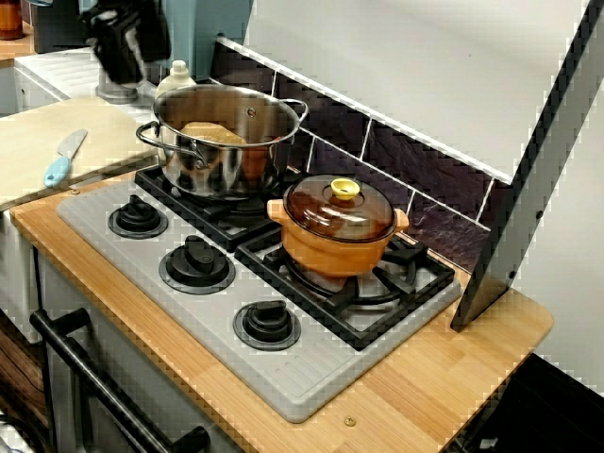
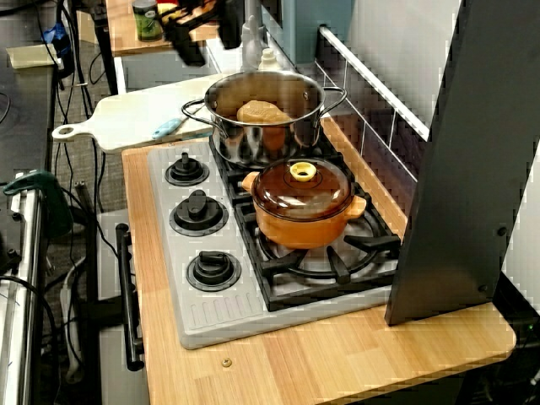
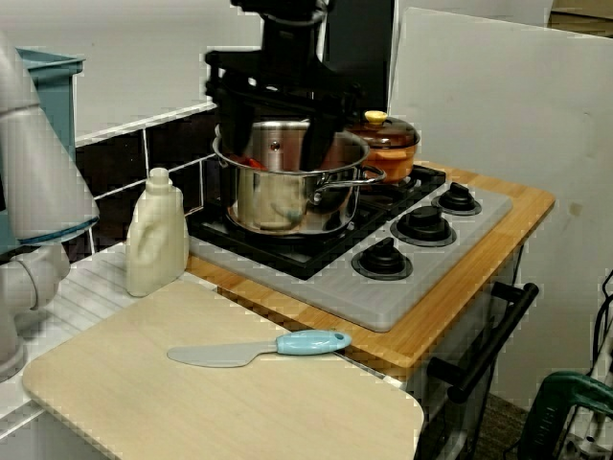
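Observation:
My black gripper [image 3: 278,144] hangs open in the view from over the cutting board, its two fingers [image 3: 233,129] wide apart in front of the steel pot [image 3: 287,182], with nothing between them. In the front view the gripper [image 1: 127,47] is at the back left, above a white bottle [image 1: 176,77] and behind the steel pot [image 1: 226,142]. The pot stands on the rear left burner and holds a tan bread-like lump [image 1: 212,134]. In the end view the gripper [image 2: 198,34] is blurred. An orange lidded pot [image 1: 338,226] sits on the right burner.
A pale cutting board [image 3: 220,393] left of the stove carries a blue-handled knife [image 3: 268,349]. Three black knobs [image 1: 196,264] line the stove's front, with an oven handle [image 1: 104,387] below. A dark slanted panel [image 1: 528,189] stands at the right end. Dark tiles [image 1: 415,170] back the stove.

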`<state>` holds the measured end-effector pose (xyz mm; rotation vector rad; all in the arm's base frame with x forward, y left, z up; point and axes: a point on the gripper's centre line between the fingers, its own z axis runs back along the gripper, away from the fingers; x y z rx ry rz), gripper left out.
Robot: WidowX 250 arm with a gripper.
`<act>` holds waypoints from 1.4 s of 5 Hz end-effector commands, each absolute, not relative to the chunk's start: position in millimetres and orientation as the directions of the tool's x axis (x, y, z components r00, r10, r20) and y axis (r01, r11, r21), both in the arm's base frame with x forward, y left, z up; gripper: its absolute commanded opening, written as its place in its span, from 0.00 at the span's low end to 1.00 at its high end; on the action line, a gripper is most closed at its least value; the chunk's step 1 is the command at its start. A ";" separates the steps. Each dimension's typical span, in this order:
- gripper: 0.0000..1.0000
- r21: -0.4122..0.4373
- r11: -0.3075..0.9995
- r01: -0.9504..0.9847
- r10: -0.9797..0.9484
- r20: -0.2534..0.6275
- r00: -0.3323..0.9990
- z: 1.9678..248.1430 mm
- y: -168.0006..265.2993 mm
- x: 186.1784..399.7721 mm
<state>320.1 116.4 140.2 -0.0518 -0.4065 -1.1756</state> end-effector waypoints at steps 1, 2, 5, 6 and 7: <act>1.00 0.224 0.402 0.888 -0.891 0.320 0.323 164.9 138.6 333.4; 1.00 0.232 0.407 0.883 -0.893 0.306 0.331 156.8 145.7 336.9; 1.00 0.222 0.417 0.882 -0.894 0.274 0.354 151.2 140.9 363.7; 1.00 0.206 0.418 0.885 -0.893 0.273 0.358 153.4 138.2 370.4; 1.00 0.205 0.420 0.884 -0.893 0.267 0.362 151.1 136.9 372.8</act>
